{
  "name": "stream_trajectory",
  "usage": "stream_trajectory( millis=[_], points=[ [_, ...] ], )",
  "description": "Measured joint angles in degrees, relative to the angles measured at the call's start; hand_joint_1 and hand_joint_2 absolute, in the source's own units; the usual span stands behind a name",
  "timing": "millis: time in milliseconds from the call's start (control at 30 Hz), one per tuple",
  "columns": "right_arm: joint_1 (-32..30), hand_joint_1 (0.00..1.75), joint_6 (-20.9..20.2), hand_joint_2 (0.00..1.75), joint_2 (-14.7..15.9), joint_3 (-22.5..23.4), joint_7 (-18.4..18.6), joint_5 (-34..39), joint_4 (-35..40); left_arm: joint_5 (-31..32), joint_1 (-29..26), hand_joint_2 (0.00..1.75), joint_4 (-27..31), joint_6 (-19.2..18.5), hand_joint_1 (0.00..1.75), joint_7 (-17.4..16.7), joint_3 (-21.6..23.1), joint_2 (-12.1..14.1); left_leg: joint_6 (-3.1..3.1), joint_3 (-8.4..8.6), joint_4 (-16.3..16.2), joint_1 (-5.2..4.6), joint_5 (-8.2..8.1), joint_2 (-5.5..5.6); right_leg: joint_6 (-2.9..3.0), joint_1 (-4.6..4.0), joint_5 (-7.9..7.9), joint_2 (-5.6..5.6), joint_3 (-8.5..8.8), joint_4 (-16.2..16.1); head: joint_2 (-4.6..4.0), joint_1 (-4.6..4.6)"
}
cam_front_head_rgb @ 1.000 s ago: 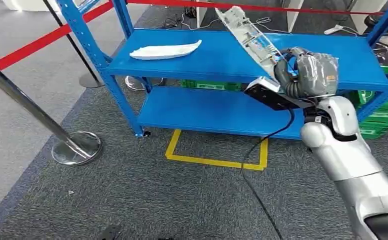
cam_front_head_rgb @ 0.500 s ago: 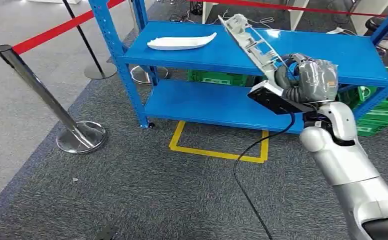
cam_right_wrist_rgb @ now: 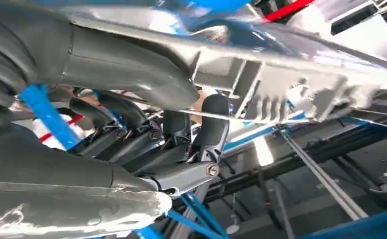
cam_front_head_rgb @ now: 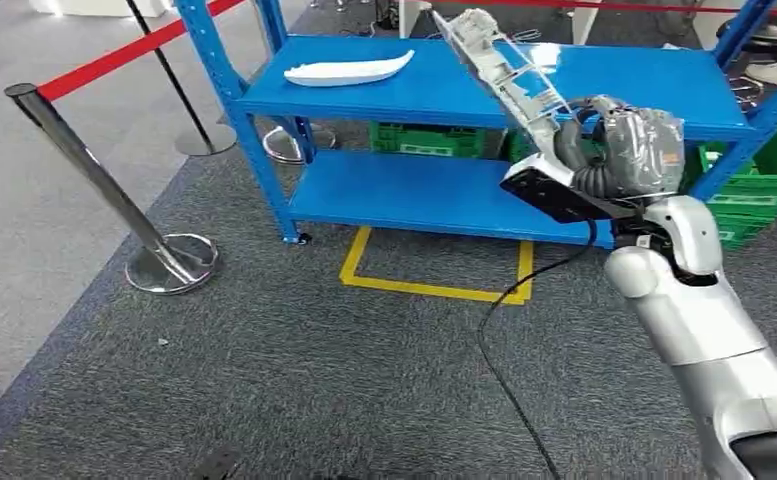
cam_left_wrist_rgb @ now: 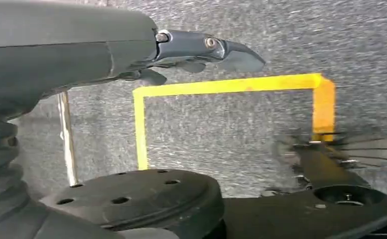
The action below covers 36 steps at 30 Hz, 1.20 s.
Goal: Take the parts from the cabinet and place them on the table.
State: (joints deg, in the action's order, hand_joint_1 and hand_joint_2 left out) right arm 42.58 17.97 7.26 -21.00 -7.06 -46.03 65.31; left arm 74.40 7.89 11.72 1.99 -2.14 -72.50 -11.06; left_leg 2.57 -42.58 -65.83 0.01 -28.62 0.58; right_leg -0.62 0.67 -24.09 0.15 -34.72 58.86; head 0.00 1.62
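Observation:
My right hand [cam_front_head_rgb: 604, 150] grips a long grey ribbed plastic part [cam_front_head_rgb: 504, 70] by its lower end, tilted up and away to the left over the blue cabinet [cam_front_head_rgb: 444, 95]. In the right wrist view the dark fingers [cam_right_wrist_rgb: 181, 129] curl under that part [cam_right_wrist_rgb: 281, 74]. A second, white curved part [cam_front_head_rgb: 347, 70] lies on the cabinet's top shelf at the left. My left hand [cam_left_wrist_rgb: 201, 50] hangs over the carpet with nothing in it, its fingers slightly apart.
A chrome stanchion [cam_front_head_rgb: 114, 210] with red belt [cam_front_head_rgb: 114, 55] stands at the left. Yellow floor tape [cam_front_head_rgb: 434, 275] marks a square before the cabinet. Green crates [cam_front_head_rgb: 754, 190] sit at the right. A black cable [cam_front_head_rgb: 514, 330] trails on the grey carpet.
The whole view has shifted, so the camera has moved relative to the cabinet. My right hand keeps hold of the grey part at the same tilt.

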Motion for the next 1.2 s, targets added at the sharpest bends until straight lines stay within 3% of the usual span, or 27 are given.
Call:
stream_trajectory(
  millis=[33,67,133,167,200,233,267,367,400,433,500,567,600,633,667,700,733,767,867,900,933,1000,1033,1067,1100,1133,1200],
  points=[
    [0.0,1.75,0.02,1.75,0.0,0.0,0.0,0.0,0.0,0.0,0.06,1.75,0.0,0.02,0.0,0.0,0.0,0.0,0.23,-0.67,-4.48,0.13,-2.42,-0.02,-0.02,0.0,0.83,0.0,-1.03,0.02,0.0,0.02],
    [-0.03,1.75,0.02,1.75,0.0,0.0,0.0,-0.04,0.0,0.0,0.09,1.75,0.0,0.09,0.0,0.0,0.0,0.0,0.36,-0.77,-7.8,0.22,-2.83,-0.05,-0.01,0.0,1.7,-0.03,-2.05,0.07,0.0,0.04],
    [0.03,1.75,0.02,1.75,0.0,0.02,0.02,-0.24,0.0,0.02,0.12,1.75,0.0,0.46,0.0,0.02,0.0,0.0,0.5,1.2,-8.55,0.41,0.95,-0.07,-0.27,0.07,3.33,-0.05,-4.11,0.09,0.0,0.04],
    [0.08,1.75,0.02,1.75,0.0,0.07,0.02,-0.28,0.0,0.0,0.12,1.75,0.0,0.48,0.0,0.04,0.0,0.0,0.52,3.34,-6.58,0.51,2.89,-0.08,-0.48,0.14,4.11,-0.04,-5.09,0.09,0.0,0.0],
    [0.25,1.75,0.02,1.75,0.0,0.09,0.02,-0.39,0.0,0.0,0.12,1.75,0.0,0.5,0.0,0.11,0.0,0.0,0.53,6.65,-2.94,0.62,3.24,-0.07,-0.76,0.19,4.92,0.03,-6.0,0.09,0.0,0.04],
    [0.53,1.75,0.07,1.75,0.0,0.13,0.02,-0.5,0.04,0.02,0.21,1.75,0.0,0.63,0.0,0.44,0.0,-0.02,0.38,10.95,1.96,0.74,0.89,-0.08,-1.13,0.19,5.48,0.17,-6.52,0.13,0.0,0.04],
    [0.77,1.75,0.09,1.75,0.07,0.37,0.13,-0.83,0.2,0.0,0.33,1.75,0.02,0.68,0.0,0.88,0.0,0.02,-0.13,15.29,8.89,0.51,-1.69,-0.03,-1.56,0.08,5.91,0.08,-7.17,0.27,0.0,-0.06],
    [0.77,1.75,0.09,1.75,0.09,0.35,-0.02,-1.31,-0.04,0.02,0.15,1.75,0.02,0.61,0.0,1.31,0.0,-0.04,-1.72,13.81,9.16,-0.13,-0.51,-0.01,-2.77,0.54,8.96,0.08,-7.16,-1.89,0.0,0.24],
    [0.76,1.75,-0.24,1.75,0.26,0.37,-0.02,-0.98,-0.26,0.02,-0.03,1.75,0.02,0.57,0.0,1.4,0.0,-0.07,-2.38,13.62,9.54,0.23,0.54,-0.21,-3.13,0.68,9.37,0.16,-7.69,-2.27,-0.02,0.24],
    [0.82,1.75,-0.75,1.75,0.42,0.44,0.0,-0.15,-0.53,0.0,-0.19,1.75,0.02,0.48,0.0,1.46,-0.02,-0.07,-2.83,13.11,9.53,0.18,1.06,-0.6,-3.2,0.65,7.4,0.07,-8.35,-0.98,0.0,0.04],
    [1.17,1.75,-1.44,1.75,0.42,0.68,-0.11,1.77,-1.22,0.02,-0.19,1.75,0.02,0.42,0.0,1.66,-0.02,-0.13,-3.32,12.1,9.51,0.09,2.02,-0.65,-3.35,0.53,1.39,0.09,-10.99,7.74,0.0,-0.55],
    [1.33,1.75,-1.53,1.75,0.42,1.03,-0.39,2.6,-1.92,0.02,-0.21,1.75,0.02,0.28,0.0,1.75,-0.02,-0.15,-3.44,11.1,9.44,-0.09,2.89,-0.97,-3.46,0.37,-2.68,0.09,-13.1,16.4,0.0,-0.68],
    [1.32,1.75,-1.55,1.75,0.42,1.09,-0.48,2.69,-2.21,0.02,-0.25,1.75,0.02,0.28,0.0,1.75,-0.02,-0.17,-3.45,10.69,9.42,-0.16,3.25,-1.29,-3.38,0.33,-3.02,0.08,-12.43,17.03,0.0,-0.7],
    [1.37,1.75,-1.55,1.75,0.42,1.14,-0.55,2.8,-2.4,0.02,-0.27,1.75,0.02,0.28,0.0,1.75,-0.02,-0.17,-3.42,10.36,9.39,-0.2,3.54,-1.61,-3.2,0.24,-2.26,0.0,-9.99,14.81,0.0,-0.68],
    [1.57,1.75,-1.55,1.75,0.39,1.18,-0.59,2.84,-2.58,0.02,-0.26,1.75,0.02,0.28,0.0,1.77,-0.02,-0.2,-3.33,10.1,9.26,-0.2,3.75,-1.96,-2.96,0.09,-0.86,-0.29,-6.56,10.28,0.0,-0.72],
    [1.83,1.75,-1.57,1.75,0.39,1.22,-0.59,2.84,-2.67,0.02,-0.24,1.75,0.02,0.28,0.0,1.77,0.0,-0.22,-3.2,9.95,9.14,-0.2,3.83,-2.31,-2.66,-0.14,0.5,-1.26,-2.7,4.96,0.0,-0.68],
    [2.2,1.75,-1.6,1.75,0.39,1.27,-0.61,2.86,-2.71,0.02,-0.24,1.75,0.02,0.28,0.0,1.81,0.0,-0.33,-3.1,9.9,8.96,-0.27,3.89,-2.7,-2.37,-0.54,-0.19,-3.46,-0.19,0.56,0.0,-0.72],
    [2.45,1.75,-1.6,1.75,0.26,1.27,-0.68,2.86,-2.73,0.02,-0.25,1.75,0.02,0.26,0.0,1.81,-0.02,-0.35,-2.78,9.58,8.73,-0.68,3.99,-2.91,-1.9,-1.05,-0.13,-4.03,0.4,-0.2,0.0,-0.63],
    [2.88,1.75,-1.6,1.75,0.24,1.49,-0.74,2.82,-3.08,0.02,-0.26,1.75,0.02,0.2,0.0,1.84,0.0,-0.57,-2.01,9.42,8.91,-0.59,4.49,-4.34,-1.0,-1.14,0.55,-2.02,-0.47,-0.08,0.0,-0.63],
    [2.94,1.75,-1.6,1.75,0.24,1.53,-0.76,2.82,-3.1,0.02,-0.2,1.75,0.02,0.2,0.0,1.86,0.0,-0.57,-1.72,9.33,8.84,-0.69,4.37,-4.82,-0.64,-0.76,1.06,-1.44,-0.45,-0.54,0.0,-0.63],
    [2.98,1.75,-1.57,1.75,0.24,1.53,-0.76,2.8,-3.13,0.02,-0.15,1.75,0.02,0.2,0.0,1.95,0.0,-0.57,-1.26,9.05,8.24,-0.56,3.34,-3.7,-0.47,-0.5,1.4,-1.05,-0.54,-0.71,0.0,-0.59],
    [3.18,1.75,-1.57,1.75,0.11,1.53,-0.76,2.8,-3.23,0.02,-0.12,1.75,0.02,0.2,0.0,2.08,0.0,-0.59,-0.58,5.9,1.0,-0.31,-1.58,-1.46,0.09,-0.17,2.09,-0.07,-1.4,-0.74,0.0,-0.5],
    [3.15,1.75,-1.57,1.75,0.11,1.53,-0.76,2.8,-3.23,0.02,-0.13,1.75,0.02,0.2,0.0,2.05,-0.02,-0.57,-0.37,3.62,-4.06,-0.16,-3.91,-1.18,0.1,-0.13,2.42,0.6,-1.85,-0.73,0.0,-0.57],
    [3.12,1.75,-1.57,1.75,0.11,1.53,-0.76,2.8,-3.32,0.02,-0.15,1.75,0.02,0.2,0.0,2.08,0.0,-0.55,-0.25,1.97,-7.79,-0.08,-5.2,-1.13,0.02,-0.1,2.69,1.19,-2.25,-0.71,0.0,-0.52],
    [3.07,1.75,-1.57,1.75,0.11,1.53,-0.74,2.8,-3.5,0.02,-0.17,1.75,0.02,0.2,0.0,2.08,0.0,-0.55,-0.21,1.44,-9.01,0.02,-5.11,-1.11,-0.12,-0.02,2.98,1.92,-2.58,-0.7,0.0,-0.57],
    [3.02,1.75,-1.57,1.75,0.11,1.53,-0.7,2.8,-3.58,0.02,-0.13,1.75,0.02,0.2,0.0,2.08,0.0,-0.55,-0.2,2.24,-7.67,0.07,-3.68,-1.07,-0.33,0.07,3.27,2.65,-2.89,-0.69,0.0,-0.55],
    [3.06,1.75,-1.55,1.75,0.11,1.55,-0.68,2.82,-3.58,0.02,-0.1,1.75,0.02,0.2,0.0,2.08,0.0,-0.52,-0.23,6.63,0.38,0.36,0.86,-0.2,-0.91,0.37,3.77,4.11,-3.34,-0.66,0.0,-0.55]
  ],
)
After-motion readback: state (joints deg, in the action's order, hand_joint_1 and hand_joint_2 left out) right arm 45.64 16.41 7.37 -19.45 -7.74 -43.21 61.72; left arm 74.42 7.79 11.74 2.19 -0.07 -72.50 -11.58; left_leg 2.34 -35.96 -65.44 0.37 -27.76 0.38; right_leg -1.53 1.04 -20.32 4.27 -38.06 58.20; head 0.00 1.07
